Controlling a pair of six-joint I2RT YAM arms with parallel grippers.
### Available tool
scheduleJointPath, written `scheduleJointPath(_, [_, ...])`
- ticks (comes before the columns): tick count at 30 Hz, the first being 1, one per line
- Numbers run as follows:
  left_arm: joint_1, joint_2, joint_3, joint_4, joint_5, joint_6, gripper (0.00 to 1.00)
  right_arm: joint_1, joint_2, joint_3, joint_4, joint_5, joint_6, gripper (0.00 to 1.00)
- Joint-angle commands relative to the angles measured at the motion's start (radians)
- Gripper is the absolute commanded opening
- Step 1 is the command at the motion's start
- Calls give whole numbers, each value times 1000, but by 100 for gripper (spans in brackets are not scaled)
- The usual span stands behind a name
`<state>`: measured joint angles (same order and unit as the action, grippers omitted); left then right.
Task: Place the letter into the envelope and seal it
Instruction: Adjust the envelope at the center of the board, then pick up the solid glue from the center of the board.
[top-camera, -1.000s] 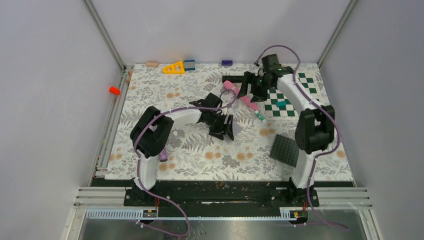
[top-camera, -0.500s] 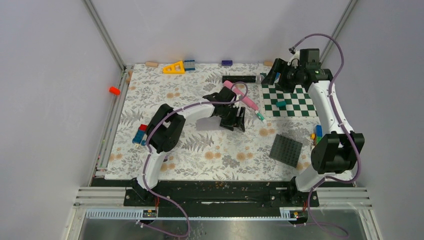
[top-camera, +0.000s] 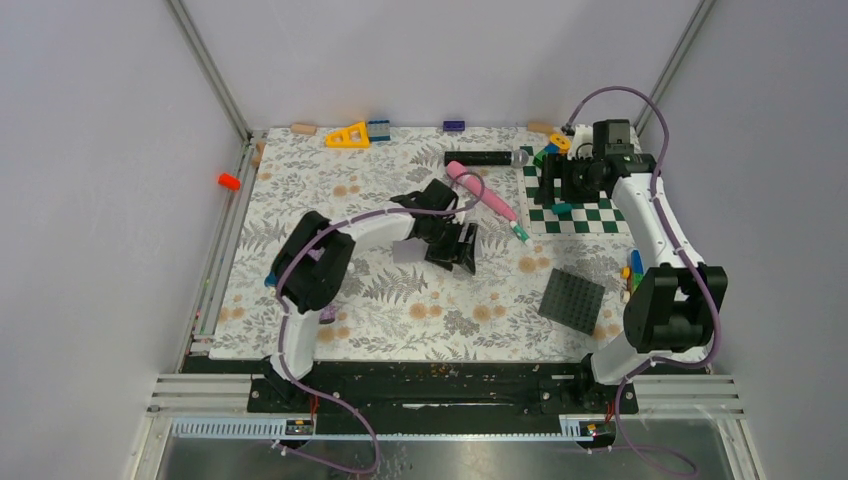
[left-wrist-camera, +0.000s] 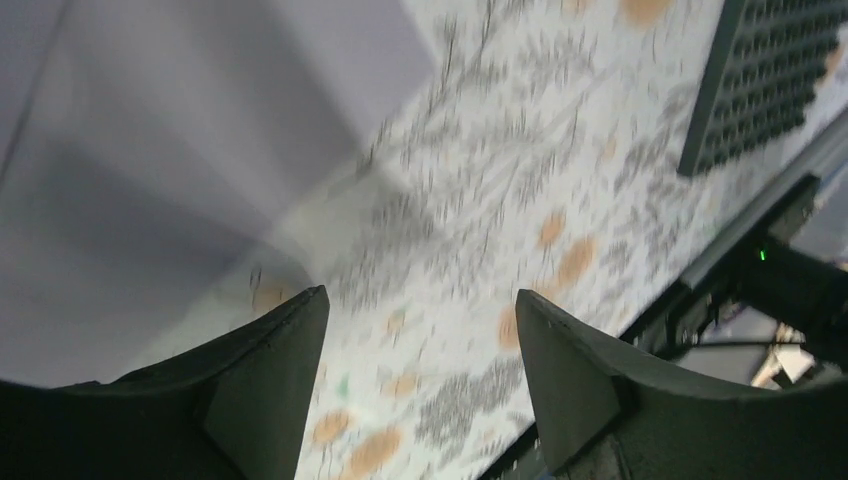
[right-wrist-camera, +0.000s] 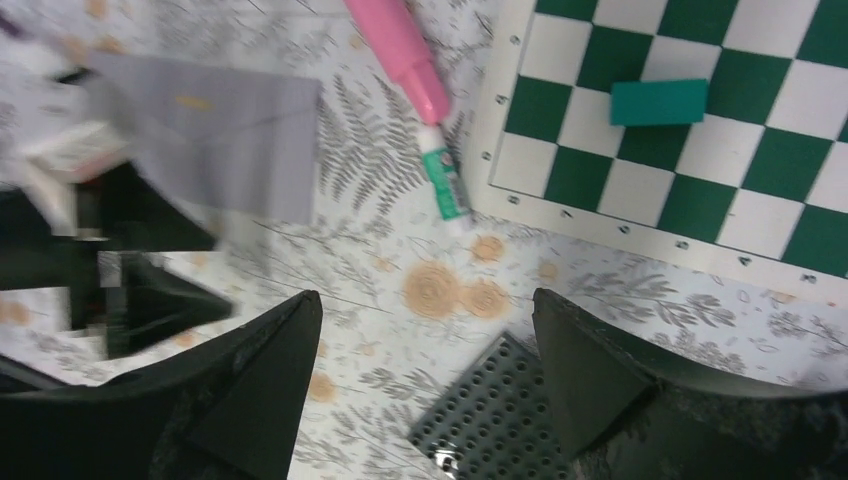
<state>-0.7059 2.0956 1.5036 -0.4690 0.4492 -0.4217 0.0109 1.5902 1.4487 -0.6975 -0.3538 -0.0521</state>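
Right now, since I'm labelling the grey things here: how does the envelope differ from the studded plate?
The envelope is light grey and smooth; the studded plate is dark grey and covered in studs. The envelope is oblong; the plate looks square. The envelope lies near the middle of the floral cloth; the plate lies nearer the front right. Both are thin, grey and four-sided.

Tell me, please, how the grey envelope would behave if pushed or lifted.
The envelope looks paper-thin and lies flat on the floral mat, so a push would probably slide it. Lifted by one edge, it would likely droop; it seems light.
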Motion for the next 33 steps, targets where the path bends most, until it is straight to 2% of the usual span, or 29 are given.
scheduleJointPath(1, [80, -212, -120, 41, 168, 90, 70, 10, 15, -63, 14, 103, -189, 84])
scheduleJointPath(3, [131, -277, -149, 30, 234, 130, 70, 30, 45, -74, 25, 149, -219, 82])
scheduleJointPath(8, [251, -391, -209, -56, 272, 238, 70, 91, 88, -114, 66, 212, -311, 78])
scheduleJointPath(15, [387, -410, -218, -82, 376, 272, 70, 187, 185, -129, 113, 297, -373, 74])
scheduleJointPath(21, [408, -454, -237, -50, 388, 255, 70, 222, 273, -91, 113, 343, -381, 67])
scheduleJointPath(29, [435, -454, -257, -40, 408, 240, 70, 258, 342, -54, 105, 398, -388, 63])
scheduleJointPath(33, [442, -460, -260, -37, 414, 237, 70, 261, 357, -46, 104, 398, -388, 51])
